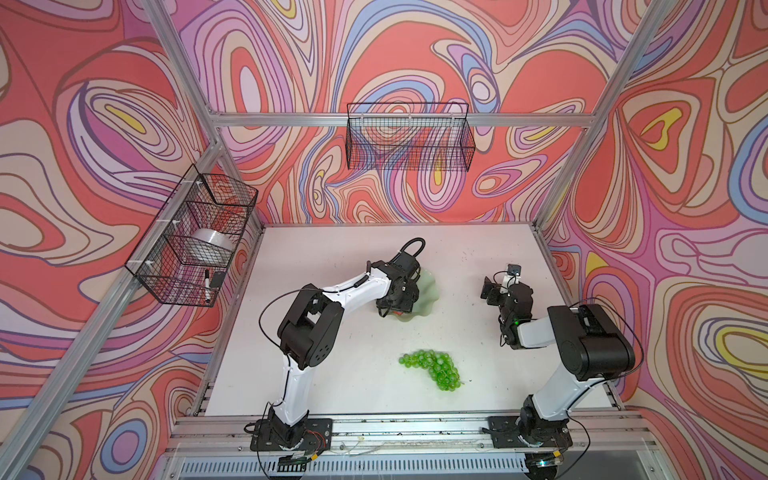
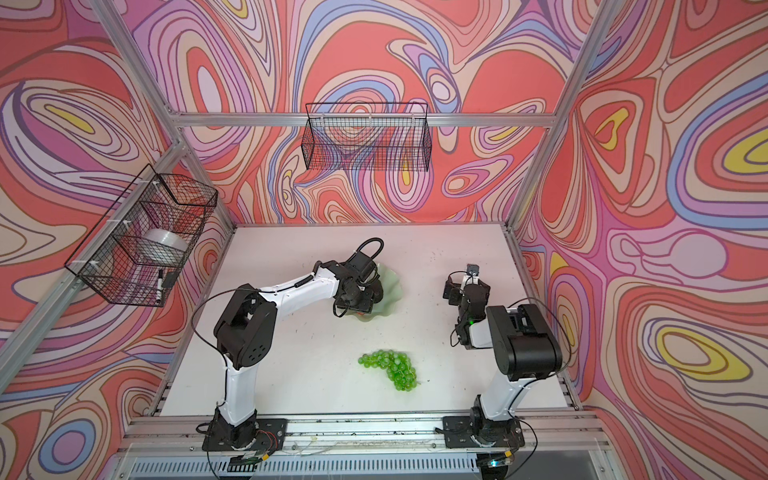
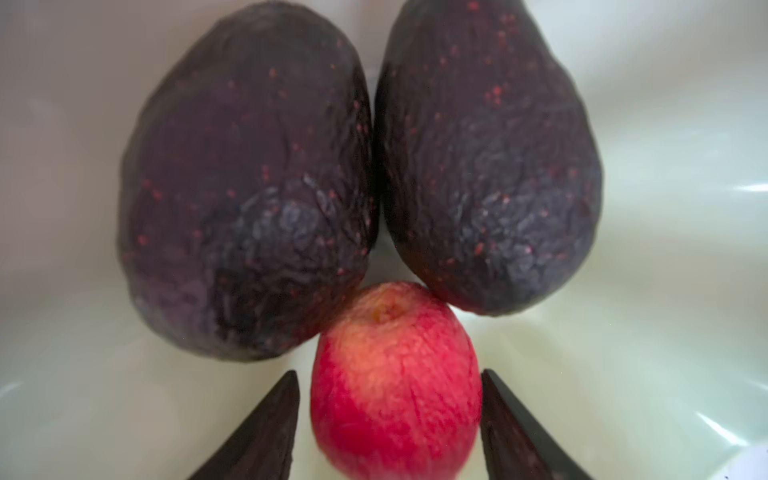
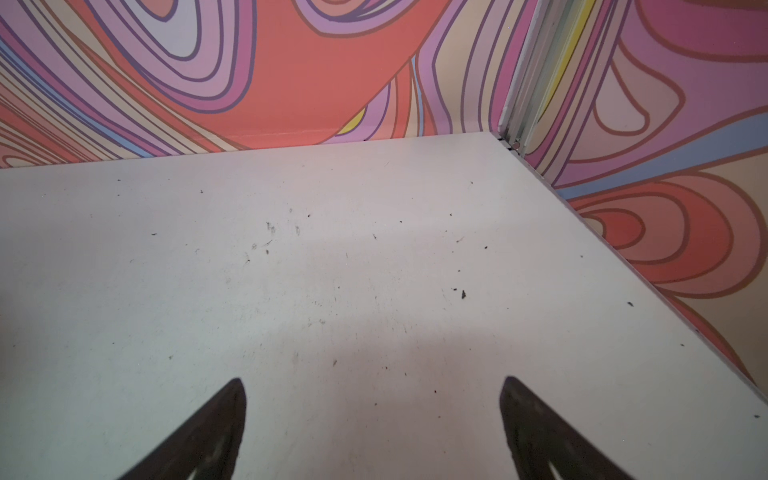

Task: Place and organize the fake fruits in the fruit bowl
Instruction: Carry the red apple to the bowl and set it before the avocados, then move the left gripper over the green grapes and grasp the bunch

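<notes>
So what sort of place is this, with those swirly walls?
Probably a robot test booth, not a kitchen: a left arm and right arm bolted along a white table, an aluminium frame around it, and plastic-looking grapes as props.

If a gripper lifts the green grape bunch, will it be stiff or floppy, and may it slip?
The grape bunch lies bent on the table, so it is probably floppy and would sag. Its beads look glossy and round, so a grip may slip off them. Long and lumpy, it seems unlikely to roll.
</notes>
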`<state>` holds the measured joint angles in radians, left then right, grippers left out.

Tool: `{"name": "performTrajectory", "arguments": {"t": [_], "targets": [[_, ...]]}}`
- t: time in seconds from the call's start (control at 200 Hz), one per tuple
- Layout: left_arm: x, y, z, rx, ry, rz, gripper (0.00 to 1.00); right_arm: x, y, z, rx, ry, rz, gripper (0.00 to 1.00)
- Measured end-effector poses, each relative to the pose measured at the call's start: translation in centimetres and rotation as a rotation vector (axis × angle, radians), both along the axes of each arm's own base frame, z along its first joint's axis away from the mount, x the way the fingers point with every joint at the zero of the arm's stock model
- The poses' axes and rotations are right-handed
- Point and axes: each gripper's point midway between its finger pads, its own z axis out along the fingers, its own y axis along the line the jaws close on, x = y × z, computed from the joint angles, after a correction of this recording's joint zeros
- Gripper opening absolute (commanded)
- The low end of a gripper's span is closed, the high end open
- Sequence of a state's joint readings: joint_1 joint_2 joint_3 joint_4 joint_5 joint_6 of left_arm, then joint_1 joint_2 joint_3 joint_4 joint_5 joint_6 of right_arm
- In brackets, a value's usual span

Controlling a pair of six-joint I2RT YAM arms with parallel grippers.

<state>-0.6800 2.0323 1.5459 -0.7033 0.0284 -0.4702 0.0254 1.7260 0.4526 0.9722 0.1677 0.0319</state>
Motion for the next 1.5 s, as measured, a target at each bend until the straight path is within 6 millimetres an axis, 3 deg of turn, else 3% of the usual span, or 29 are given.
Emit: {"name": "performTrajectory", "arguments": {"t": [0.13, 0.28, 0.446, 0.536, 0.716, 0.856, 1.502], "targets": [[-0.2, -0.2, 1.4, -0.028, -0.011, -0.004, 0.74, 0.0, 0.0, 0.0, 0.000, 0.000, 0.000, 0.98], [-1.1, 0.0, 6.3, -0.103, -0.084, -0.051, 0.77, 0.0, 0.0, 0.0, 0.000, 0.000, 0.000, 0.98], [-5.4, 2.0, 12.4, -0.161, -0.220, -0.230, 0.82, 0.0, 0.0, 0.0, 0.000, 0.000, 0.000, 0.98], [-8.9, 2.7, 13.5, -0.187, -0.273, -0.360, 0.88, 0.0, 0.0, 0.0, 0.000, 0.000, 0.000, 0.98], [-15.5, 2.9, 10.6, -0.235, -0.276, -0.612, 0.94, 0.0, 0.0, 0.0, 0.000, 0.000, 0.000, 0.98], [-17.9, 1.7, 9.1, -0.235, -0.290, -0.775, 0.92, 0.0, 0.0, 0.0, 0.000, 0.000, 0.000, 0.98], [-17.8, -4.0, 2.4, -0.116, -0.287, -1.059, 0.91, 0.0, 0.0, 0.0, 0.000, 0.000, 0.000, 0.98]]}}
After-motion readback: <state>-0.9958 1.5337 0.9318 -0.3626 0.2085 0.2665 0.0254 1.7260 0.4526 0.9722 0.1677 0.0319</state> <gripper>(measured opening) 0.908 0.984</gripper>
